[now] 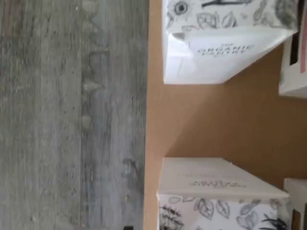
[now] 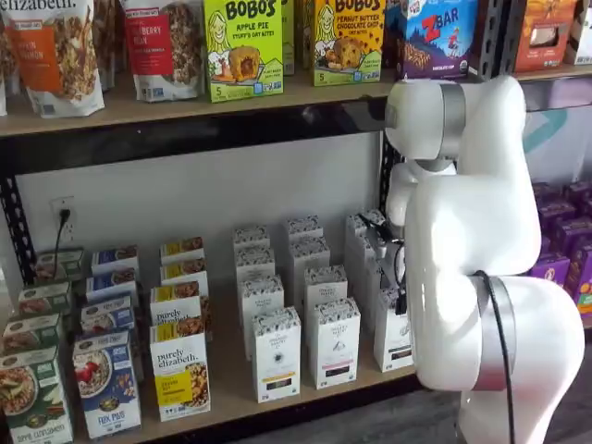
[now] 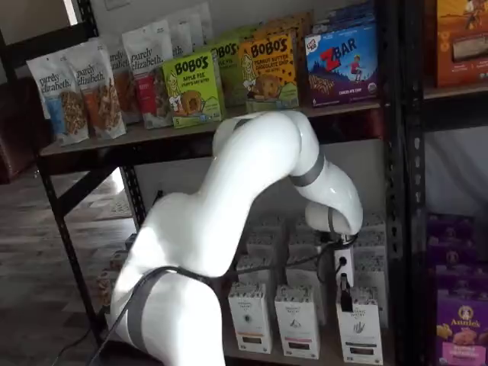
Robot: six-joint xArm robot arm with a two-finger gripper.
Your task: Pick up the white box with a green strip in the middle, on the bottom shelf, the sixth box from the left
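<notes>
The approach is under way — the end effector (image 3: 345,299), jaws spread, hangs over the white box (image 3: 359,329) at the bottom shelf (image 2: 305,393) front edge, right end — next, a descent astride it.

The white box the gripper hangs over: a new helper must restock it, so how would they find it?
Look at the bottom shelf, the pale board under the Bobo's boxes. In its front row of tall white cartons, the white box stands farthest right, directly beneath the gripper; the others have nothing above them.
</notes>
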